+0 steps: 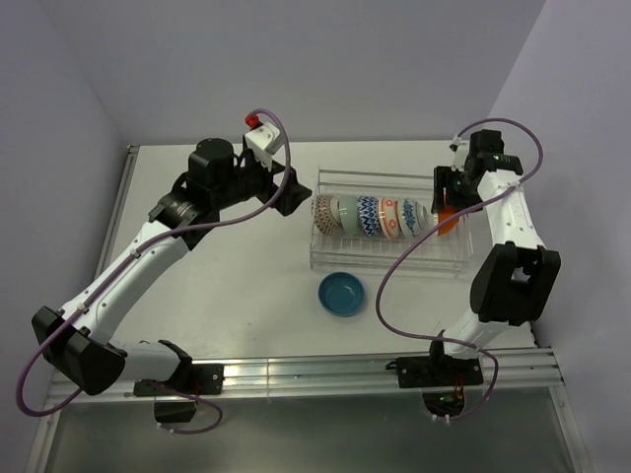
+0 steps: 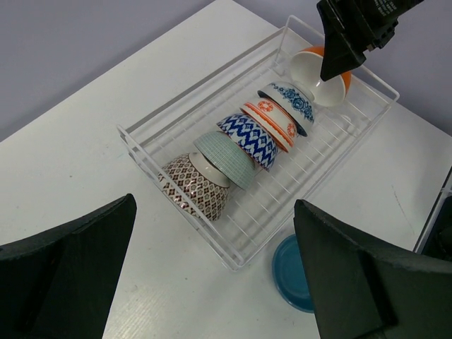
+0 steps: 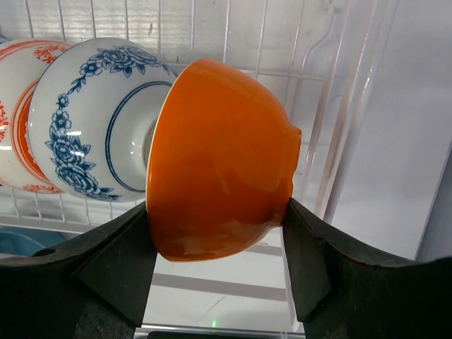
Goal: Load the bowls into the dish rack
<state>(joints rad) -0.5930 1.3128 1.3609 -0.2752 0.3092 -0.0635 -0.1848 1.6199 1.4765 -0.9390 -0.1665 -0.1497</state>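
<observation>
White table (image 1: 227, 286), grey walls. Dish rack (image 1: 394, 259) holds five bowls on edge in a row. Right gripper (image 3: 215, 240) clamps an orange bowl (image 3: 219, 162) at the rack's right end, just beside the blue-flowered bowl (image 3: 92, 113). Left gripper (image 1: 293, 192) is spread wide, holding nothing, left of the rack. Teal bowl (image 1: 341, 294) sits on the table near the rack's front.

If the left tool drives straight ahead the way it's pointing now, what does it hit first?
Probably the wall beyond the dish rack; depth is hard to judge. The left tool is open.
</observation>
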